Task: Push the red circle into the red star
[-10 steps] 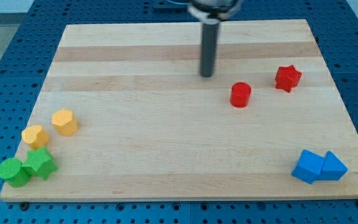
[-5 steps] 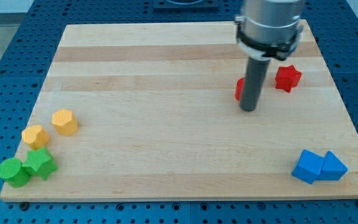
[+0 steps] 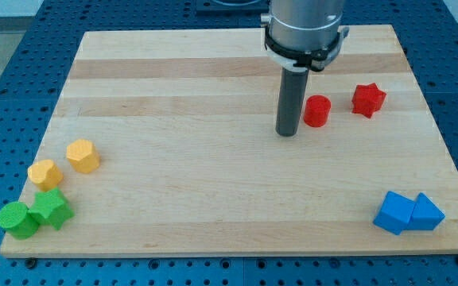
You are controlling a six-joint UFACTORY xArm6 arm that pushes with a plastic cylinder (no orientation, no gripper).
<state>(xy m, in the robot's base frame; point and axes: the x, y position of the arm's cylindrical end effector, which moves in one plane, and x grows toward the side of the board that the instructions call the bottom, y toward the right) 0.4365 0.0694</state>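
The red circle [image 3: 317, 110], a short upright cylinder, stands on the far right part of the wooden surface [image 3: 213, 199]. The red star [image 3: 368, 100] sits to its right and slightly farther back, with a clear strip of wood between them. My tip [image 3: 286, 133] rests just left of the red circle and a touch nearer, apart from it by a narrow gap. There is no claw on this arm, only the bare rod, so nothing is clenched or grasped.

The circle looks like a small, rigid, light block that should slide readily on smooth wood. Being round, it will probably slip off to one side if met off-centre, so contact belongs on its left wall, on the side opposite the star, with the push aimed right and slightly away. The star's points may make it turn when struck.

Well away, at the near left, lie two yellow blocks [image 3: 64, 164] with faceted sides, a green cylinder [image 3: 16, 220] and a green star [image 3: 51, 209] touching it. At the near right, a blue cube [image 3: 393, 212] touches a blue wedge-like block [image 3: 425, 213].

The arm's upper body is cut off at the frame's far edge, and its wide collar hides a patch of the surface behind it. The yellow blocks' exact shape is hard to settle.
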